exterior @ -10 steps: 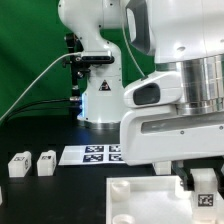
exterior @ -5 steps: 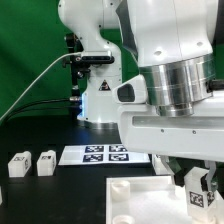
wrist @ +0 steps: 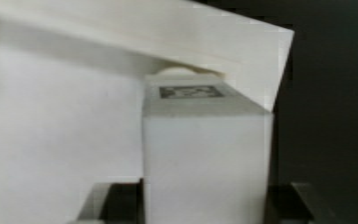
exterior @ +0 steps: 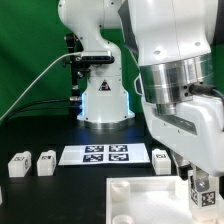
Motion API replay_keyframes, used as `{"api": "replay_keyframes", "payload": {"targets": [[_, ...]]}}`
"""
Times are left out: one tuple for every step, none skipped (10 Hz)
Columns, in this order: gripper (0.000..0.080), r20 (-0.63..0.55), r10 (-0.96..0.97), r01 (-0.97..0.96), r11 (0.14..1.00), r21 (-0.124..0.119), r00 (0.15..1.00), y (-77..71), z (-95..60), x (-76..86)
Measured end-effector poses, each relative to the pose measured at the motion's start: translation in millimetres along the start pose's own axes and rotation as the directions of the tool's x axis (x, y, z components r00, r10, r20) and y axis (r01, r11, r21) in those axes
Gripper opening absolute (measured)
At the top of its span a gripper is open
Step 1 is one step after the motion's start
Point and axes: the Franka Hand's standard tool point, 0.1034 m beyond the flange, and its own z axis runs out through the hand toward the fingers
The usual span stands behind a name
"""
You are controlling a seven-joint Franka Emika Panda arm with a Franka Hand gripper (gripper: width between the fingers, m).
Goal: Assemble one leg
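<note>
My gripper [exterior: 203, 178] is shut on a leg [exterior: 204, 189], a small white block with a black-and-white tag, at the lower part of the exterior view's right. It holds the leg at the corner of the large white tray-like piece [exterior: 135, 195]. In the wrist view the leg [wrist: 202, 140] stands between my two dark fingers [wrist: 123, 203], its tagged end pointing away from the camera. That end touches or nearly touches the corner of the tray-like piece [wrist: 69, 120]. Whether they touch is not clear.
Two more legs [exterior: 18, 163] [exterior: 46, 161] stand at the exterior view's left. A third leg [exterior: 160, 157] stands beside the marker board [exterior: 105, 154]. The arm's base [exterior: 100, 100] rises behind the board. Cables run along the back.
My wrist has turned and shifted toward the exterior view's left with the leg still held. The big arm link has swung aside, which uncovers the leg beside the marker board.
</note>
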Motion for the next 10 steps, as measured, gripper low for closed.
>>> {"api": "replay_keyframes", "payload": {"targets": [[0.0292, 0.015, 0.086, -0.086, 0.996, -0.001, 0.996, 0.6, 0.1, -3.3], [0.0292, 0.022, 0.123, -0.123, 0.992, -0.001, 0.992, 0.5, 0.0, -5.2], [0.0293, 0.022, 0.104, -0.104, 0.995, -0.001, 0.994, 0.6, 0.1, -5.3], [0.0293, 0.022, 0.078, -0.078, 0.997, -0.001, 0.997, 0.9, 0.7, -5.7], [0.0474, 0.023, 0.025, -0.025, 1.000, -0.008, 0.999, 2.2, 2.1, -8.0], [0.0589, 0.031, -0.035, 0.036, 0.999, -0.031, 0.999, 5.9, 6.6, -15.7], [0.0589, 0.038, -0.195, 0.197, 0.980, -0.037, 0.980, 7.3, 8.7, -19.0], [0.0637, 0.045, -0.392, 0.393, 0.918, -0.050, 0.919, 6.7, 6.0, -20.7], [0.0646, 0.041, -0.534, 0.536, 0.843, -0.048, 0.844, 3.0, 3.4, -22.0], [0.0646, 0.044, -0.602, 0.603, 0.796, -0.044, 0.798, 3.6, 4.2, -21.0]]}}
